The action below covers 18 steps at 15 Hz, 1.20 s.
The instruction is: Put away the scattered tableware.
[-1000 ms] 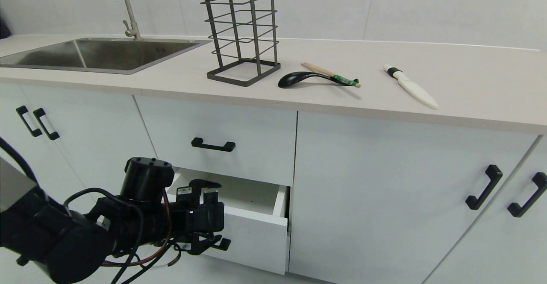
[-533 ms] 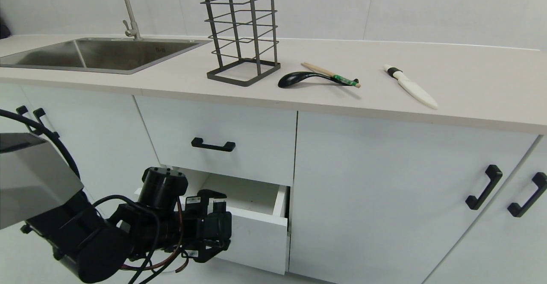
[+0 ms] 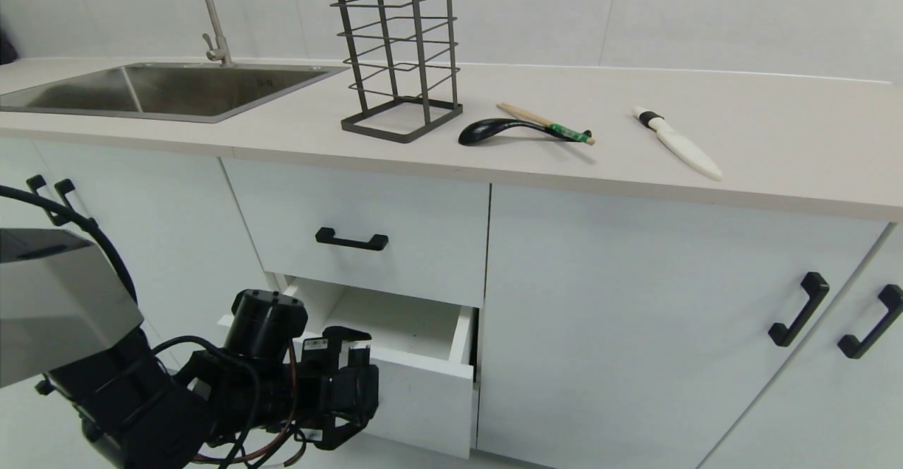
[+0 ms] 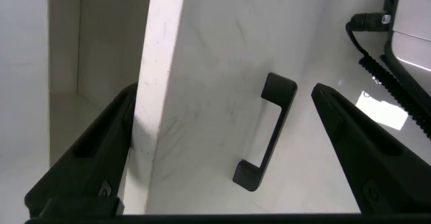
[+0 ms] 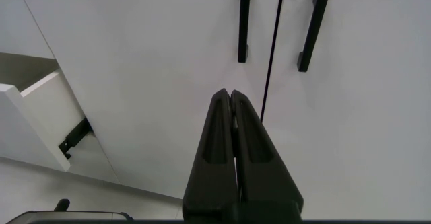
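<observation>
The white lower drawer (image 3: 423,384) in the lower middle of the head view stands partly pulled out, its inside bare, which looks like preparation for receiving the tableware. The left gripper (image 3: 346,391) sits just in front of the drawer's face at the lower left of that view. The left wrist view shows its fingers (image 4: 94,150) spread wide with the drawer's black bar handle (image 4: 266,133) between them and no contact, so it grips nothing. All the tableware lies on the pale countertop (image 3: 776,116) in the upper right. The wooden chopsticks with green bands (image 3: 547,123) rest across the glossy black spoon's handle, and the white knife with a black collar (image 3: 677,142) lies well apart to their right. The right gripper (image 5: 231,97) has its fingers pressed together and empty, facing shut cabinet doors, apparently parked until picking begins.
</observation>
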Tool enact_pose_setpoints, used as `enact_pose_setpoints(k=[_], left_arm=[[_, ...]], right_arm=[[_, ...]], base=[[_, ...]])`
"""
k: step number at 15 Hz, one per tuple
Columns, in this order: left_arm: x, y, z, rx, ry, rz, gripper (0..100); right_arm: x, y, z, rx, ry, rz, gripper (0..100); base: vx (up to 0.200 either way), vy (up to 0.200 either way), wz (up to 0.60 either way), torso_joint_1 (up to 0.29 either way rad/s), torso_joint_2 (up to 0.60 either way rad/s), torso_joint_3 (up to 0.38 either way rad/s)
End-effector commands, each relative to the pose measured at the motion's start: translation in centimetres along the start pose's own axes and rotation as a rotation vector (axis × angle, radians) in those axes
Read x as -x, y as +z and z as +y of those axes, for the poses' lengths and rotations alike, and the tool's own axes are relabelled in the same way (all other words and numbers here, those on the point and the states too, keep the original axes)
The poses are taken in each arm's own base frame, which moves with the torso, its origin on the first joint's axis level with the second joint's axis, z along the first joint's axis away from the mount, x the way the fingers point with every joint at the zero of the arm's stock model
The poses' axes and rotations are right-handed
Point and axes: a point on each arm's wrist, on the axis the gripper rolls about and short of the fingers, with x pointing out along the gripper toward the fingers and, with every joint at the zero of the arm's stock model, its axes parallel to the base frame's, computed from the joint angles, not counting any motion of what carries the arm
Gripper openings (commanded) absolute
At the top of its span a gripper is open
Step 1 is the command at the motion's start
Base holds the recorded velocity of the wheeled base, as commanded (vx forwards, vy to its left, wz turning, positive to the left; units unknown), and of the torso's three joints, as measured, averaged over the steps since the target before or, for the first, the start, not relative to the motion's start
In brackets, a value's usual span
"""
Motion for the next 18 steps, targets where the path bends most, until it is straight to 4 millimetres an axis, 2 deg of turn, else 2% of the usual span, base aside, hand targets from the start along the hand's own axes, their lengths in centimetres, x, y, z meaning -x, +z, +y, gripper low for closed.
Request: enact_pose_setpoints(k=[1, 5, 8, 18], left_arm=[[0.9, -0.1, -1.1, 0.003, -0.019, 0.004, 100], [3.5, -0.4, -4.1, 0.002, -0.050, 0.010, 100], [5.5, 0.3, -6.4, -0.034, -0.087, -0.013, 100], [5.7, 0.8, -5.6, -0.044, -0.034, -0.030, 100]], right_arm=[[0.0, 0.0, 0.0, 0.000, 0.001, 0.001, 0], [0.0, 0.0, 0.0, 0.000, 0.001, 0.001, 0], [0.0, 0.0, 0.0, 0.000, 0.001, 0.002, 0], [0.0, 0.0, 0.0, 0.001, -0.001, 0.001, 0]], base=[[0.000, 0.000, 0.00, 0.000, 0.00, 0.000], [0.000, 0.000, 0.00, 0.000, 0.00, 0.000], [0.000, 0.000, 0.00, 0.000, 0.00, 0.000], [0.000, 0.000, 0.00, 0.000, 0.00, 0.000]])
